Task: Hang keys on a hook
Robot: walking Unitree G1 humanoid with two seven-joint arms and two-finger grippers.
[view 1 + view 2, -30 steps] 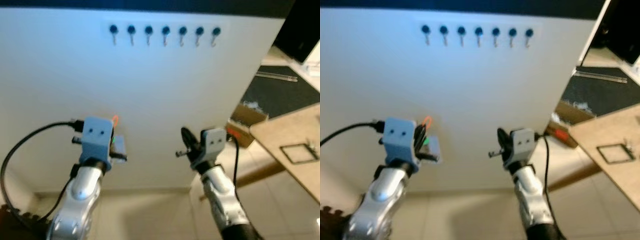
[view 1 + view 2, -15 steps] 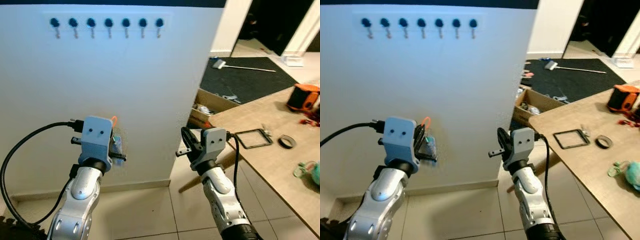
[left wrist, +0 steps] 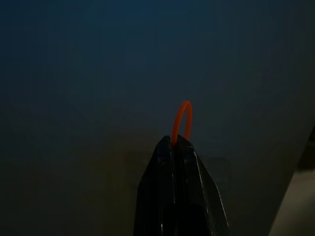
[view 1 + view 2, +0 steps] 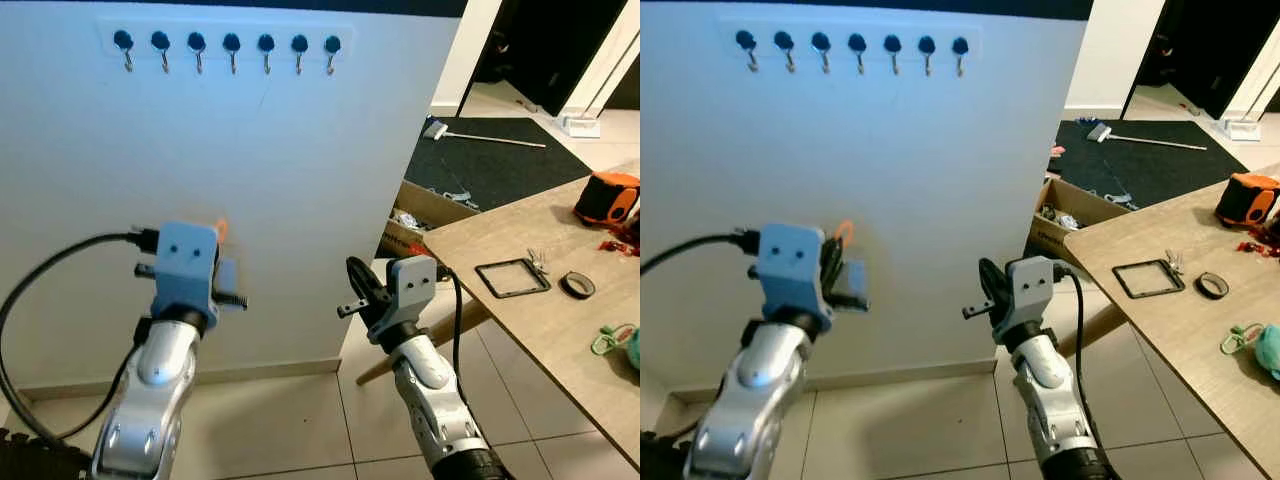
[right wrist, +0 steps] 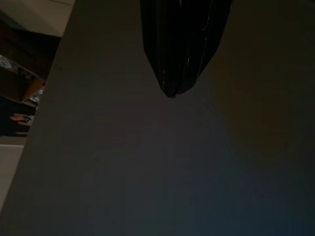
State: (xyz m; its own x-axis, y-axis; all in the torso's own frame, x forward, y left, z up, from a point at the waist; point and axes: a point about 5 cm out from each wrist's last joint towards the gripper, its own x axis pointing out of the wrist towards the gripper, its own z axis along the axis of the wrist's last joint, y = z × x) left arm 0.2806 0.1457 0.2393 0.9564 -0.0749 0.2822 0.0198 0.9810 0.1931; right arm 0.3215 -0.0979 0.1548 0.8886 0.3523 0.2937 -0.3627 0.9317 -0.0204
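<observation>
Facing a white wall (image 4: 300, 200) with a row of seven hooks (image 4: 230, 50) mounted high near its top edge. Left gripper (image 3: 180, 142) is raised at chest height before the wall, fingers pressed together on an orange key ring (image 3: 182, 120), loop protruding beyond the fingertips; probably held this way so the free loop can be slipped over a hook. The ring shows as an orange glint beside the blue wrist housing (image 4: 185, 265); the keys themselves sit behind the housing, cannot make them out clearly. The hooks are well above the ring, so the hanging step is not yet reached; judgement: approach stage, arm needs a large lift. Right gripper (image 5: 174, 73) is raised alongside, pointing at the wall, fingers together and holding nothing, likely kept up as spare support. To the right, a wooden tabletop (image 4: 520, 330) carries a black square frame (image 4: 512, 278), an orange tape measure (image 4: 610, 198) and small oddments, none part of the job.
</observation>
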